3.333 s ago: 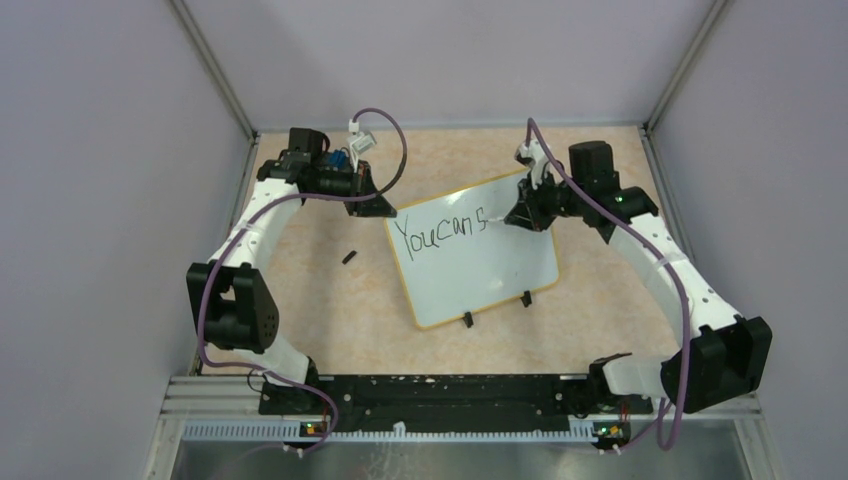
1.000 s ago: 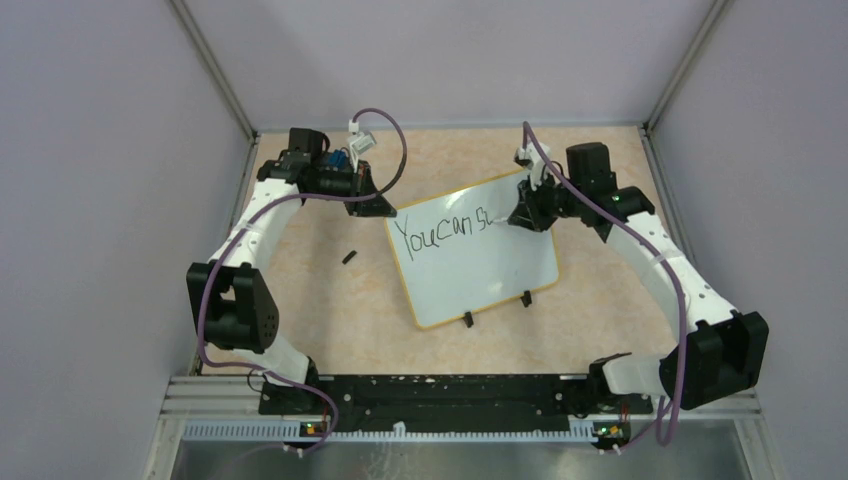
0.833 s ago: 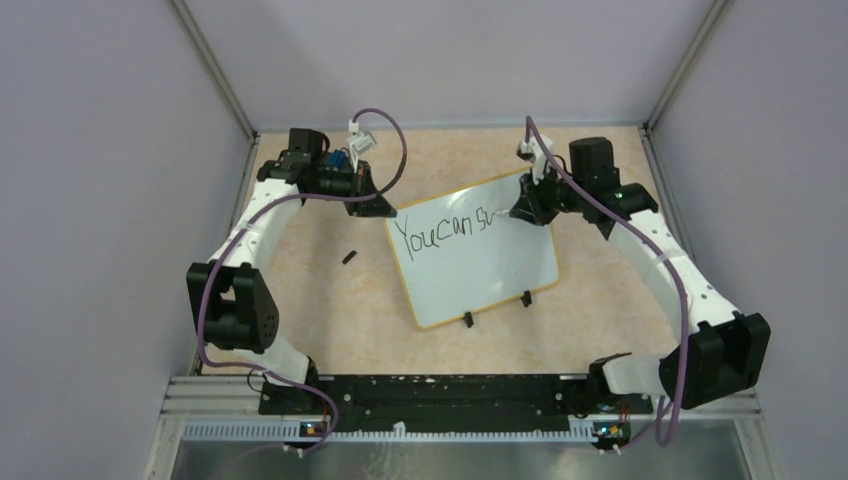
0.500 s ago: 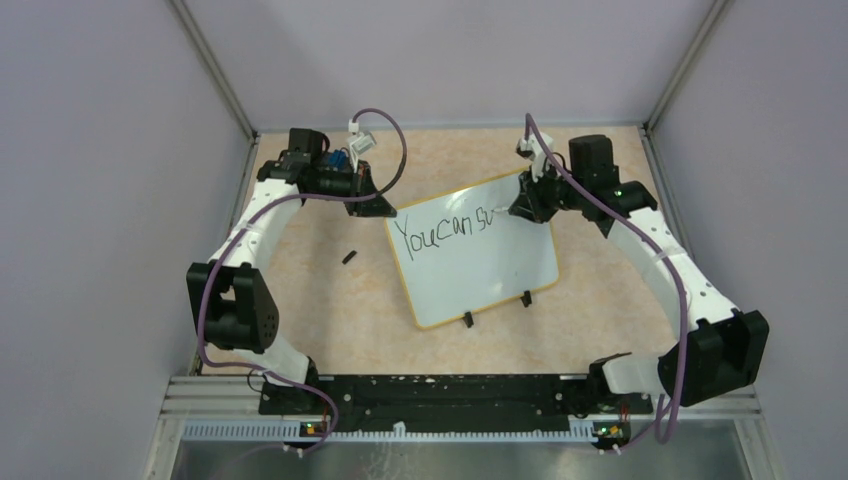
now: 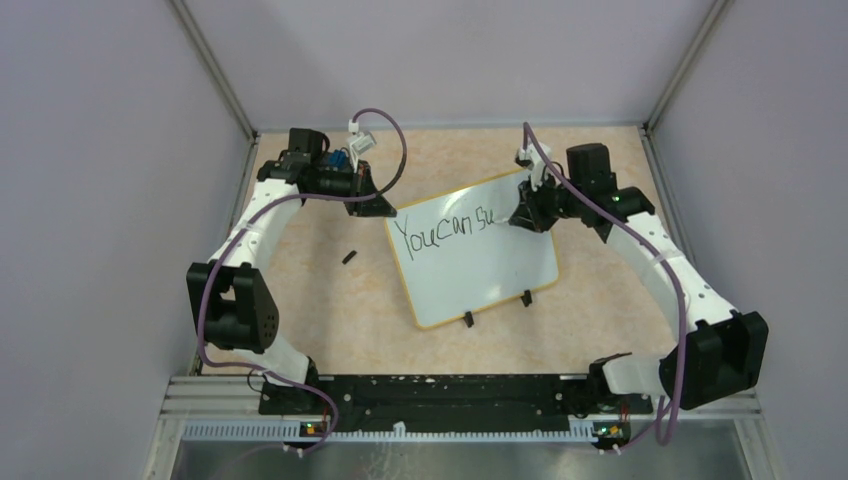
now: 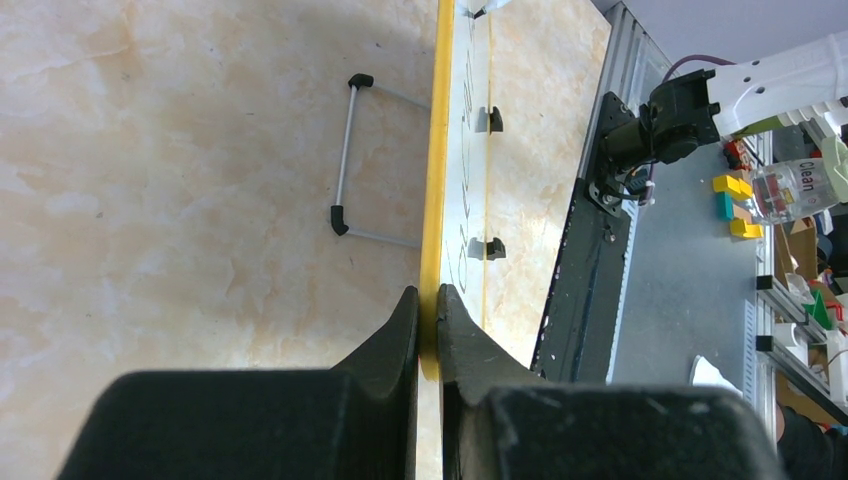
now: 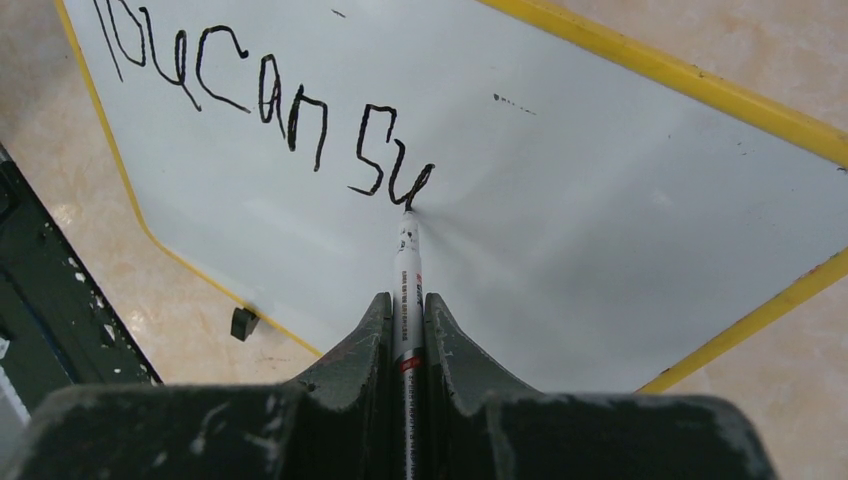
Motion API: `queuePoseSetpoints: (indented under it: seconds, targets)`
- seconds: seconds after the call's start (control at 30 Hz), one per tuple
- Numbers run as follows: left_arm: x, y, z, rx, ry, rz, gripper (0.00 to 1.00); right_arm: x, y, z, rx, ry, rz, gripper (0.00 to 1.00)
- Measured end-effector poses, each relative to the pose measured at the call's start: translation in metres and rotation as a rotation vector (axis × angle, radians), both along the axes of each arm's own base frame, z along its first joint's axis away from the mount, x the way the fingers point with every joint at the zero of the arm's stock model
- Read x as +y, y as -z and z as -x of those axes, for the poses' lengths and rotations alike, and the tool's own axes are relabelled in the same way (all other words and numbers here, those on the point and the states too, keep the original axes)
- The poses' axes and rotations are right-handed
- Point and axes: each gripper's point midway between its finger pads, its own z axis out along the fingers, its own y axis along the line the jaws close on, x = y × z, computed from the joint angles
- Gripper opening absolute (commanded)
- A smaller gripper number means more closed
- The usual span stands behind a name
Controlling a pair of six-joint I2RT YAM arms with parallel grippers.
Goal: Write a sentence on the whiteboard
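Note:
The whiteboard (image 5: 480, 265) with its thin yellow rim lies tilted mid-table. The sentence (image 5: 440, 232) reads "You can su" in black along the board's top. My left gripper (image 5: 388, 211) is shut on the board's yellow rim (image 6: 430, 300) at its upper left corner. My right gripper (image 5: 515, 218) is shut on a white marker (image 7: 407, 290), whose black tip touches the board at the foot of the "u" (image 7: 412, 185).
A small black cap (image 5: 348, 257) lies on the tan table left of the board. A wire stand (image 6: 345, 160) lies beside the board in the left wrist view. Black clip feet (image 5: 466, 320) mark the board's near edge. Grey walls enclose the table.
The right gripper drew the marker from "s" through the "u", moving slightly right along the top line. The left gripper and the board have stayed still.

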Motion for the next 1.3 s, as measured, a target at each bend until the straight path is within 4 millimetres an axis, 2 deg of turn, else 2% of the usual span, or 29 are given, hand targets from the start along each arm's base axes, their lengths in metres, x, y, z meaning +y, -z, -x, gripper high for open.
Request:
queuePoseSetpoints:
  seconds: [0.3,0.6,1.3]
  targets:
    - [0.0,0.0,0.0,0.001,0.001,0.001,0.0,-0.003,0.0,0.003,-0.004,-0.006,0.022,0.0]
    - [0.0,0.0,0.001,0.002,0.003,0.004,0.0,-0.003,-0.026,-0.003,-0.054,-0.003,0.011,0.0]
    - [0.0,0.0,0.001,0.002,0.002,0.003,0.0,-0.008,-0.019,-0.014,-0.051,0.037,0.035,0.0]
